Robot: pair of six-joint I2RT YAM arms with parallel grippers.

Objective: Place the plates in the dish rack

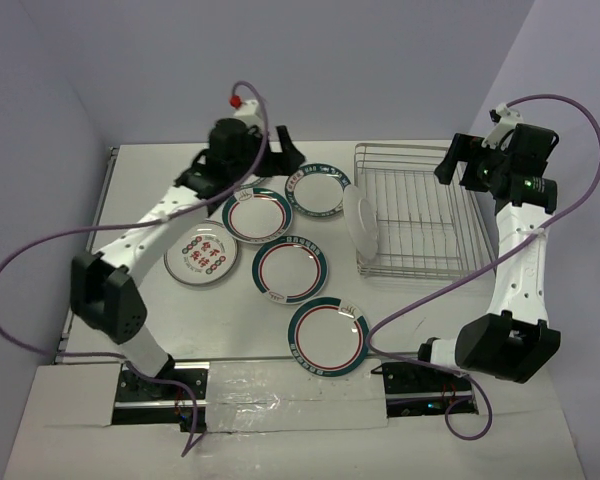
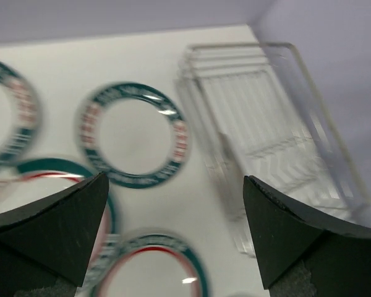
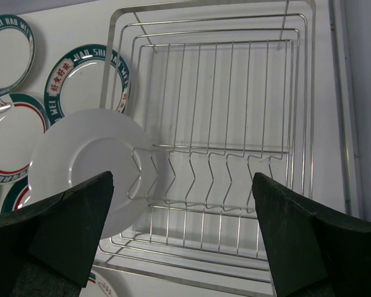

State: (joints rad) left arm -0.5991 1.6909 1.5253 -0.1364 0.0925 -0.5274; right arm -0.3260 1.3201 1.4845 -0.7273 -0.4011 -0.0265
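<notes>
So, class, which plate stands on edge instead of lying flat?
The plain white plate at the left end of the dish rack: it stands upright, the patterned others lie flat.

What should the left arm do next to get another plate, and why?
Probably lower the left gripper onto the green-rimmed plate beside the rack. Its jaws are open and empty, and that plate lies flat on the table well below it. Only the white plate stands in the rack so far, with free slots next to it.
</notes>
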